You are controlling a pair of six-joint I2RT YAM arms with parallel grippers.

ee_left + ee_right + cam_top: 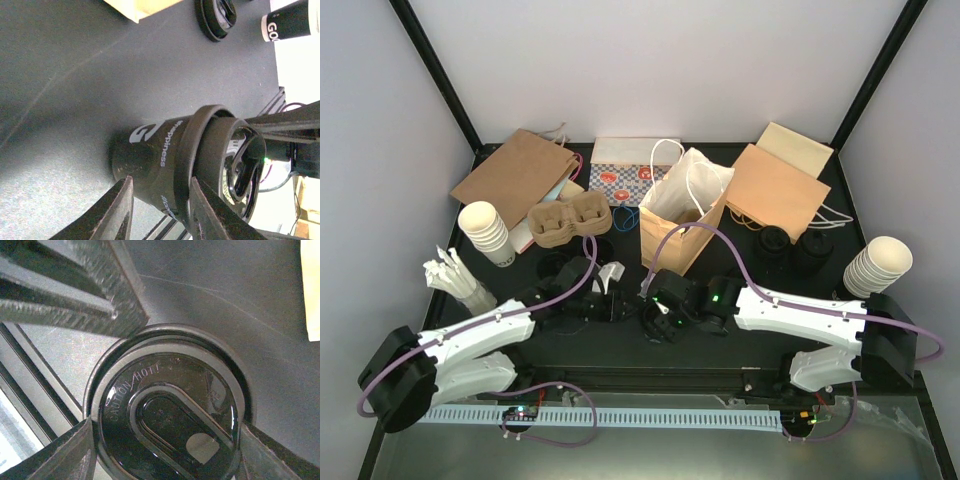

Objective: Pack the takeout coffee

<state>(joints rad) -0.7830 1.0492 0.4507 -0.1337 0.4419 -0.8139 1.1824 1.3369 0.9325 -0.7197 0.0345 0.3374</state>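
One takeout coffee, a short black cup with white lettering and a black lid, stands on the dark table between both grippers. From above, my right gripper has a finger pressed against each side of the lid rim. My left gripper comes in from the side. Its fingers stand apart across the cup's wall, one near the base and one over the lid rim. Whether they touch the cup I cannot tell. Two more black lids lie at the right.
An open brown paper bag stands just behind the grippers. Pulp carriers and flat bags lie at the back. Stacks of cream cups stand at both sides, with white sachets on the left.
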